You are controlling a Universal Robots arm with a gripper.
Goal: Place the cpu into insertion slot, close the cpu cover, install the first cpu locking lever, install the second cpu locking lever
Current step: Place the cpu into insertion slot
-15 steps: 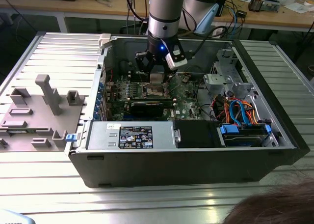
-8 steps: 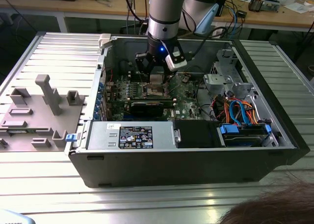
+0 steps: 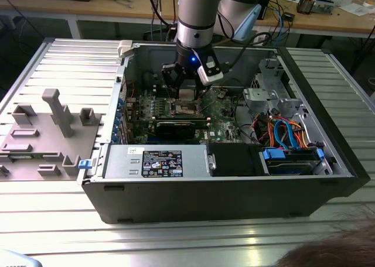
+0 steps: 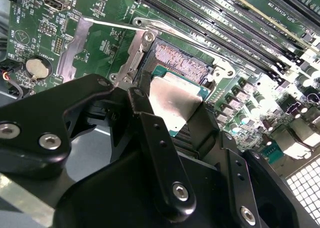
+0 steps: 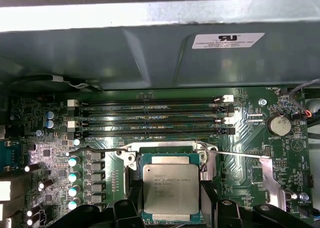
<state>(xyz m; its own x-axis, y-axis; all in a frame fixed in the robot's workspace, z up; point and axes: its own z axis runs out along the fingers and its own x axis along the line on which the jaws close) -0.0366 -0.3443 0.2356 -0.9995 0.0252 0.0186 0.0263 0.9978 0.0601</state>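
Jaws gripped cpu point(image 4: 175, 105) by two opposite edges | cpu looked light, stiff, slick-topped; edge hold seemed right | socket point(image 4: 180, 58) lay just beneath jaws, likely delicate

At the top centre of the exterior view, the arm point(image 3: 196, 9) is a thick silvery-grey cylinder ringed by a black band, with a pale blue cap point(image 3: 253, 18) on the joint behind it. A small blue light point(image 3: 192, 59) glows on the black wrist, beside a white-cased camera point(image 3: 209, 72). In the second wrist view the gripper point(image 4: 172, 113) is matte black, its angular links pinned with round silver screws point(image 4: 181, 191). Its slim fingers point(image 4: 150, 133) carry small holes.
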